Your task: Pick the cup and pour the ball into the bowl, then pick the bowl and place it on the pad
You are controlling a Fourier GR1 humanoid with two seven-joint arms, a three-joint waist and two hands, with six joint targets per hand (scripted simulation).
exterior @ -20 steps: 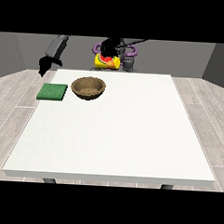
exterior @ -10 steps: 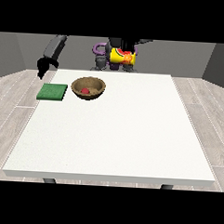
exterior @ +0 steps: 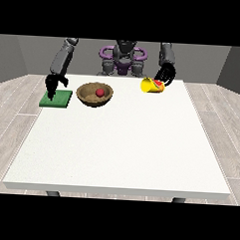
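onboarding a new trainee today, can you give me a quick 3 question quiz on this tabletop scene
1. True or false: the red ball lies inside the wooden bowl.
2. Multiple choice: where is the yellow cup? A) upright on the green pad B) tipped on its side at the hand at the view's right C) inside the bowl
3. Short answer: what does the hand at the view's left hang over?

Key
1. True.
2. B. The cup lies tipped near the table's far edge, its open mouth facing left, with that hand's fingers curled at it.
3. The green pad, which lies left of the bowl with nothing on it.
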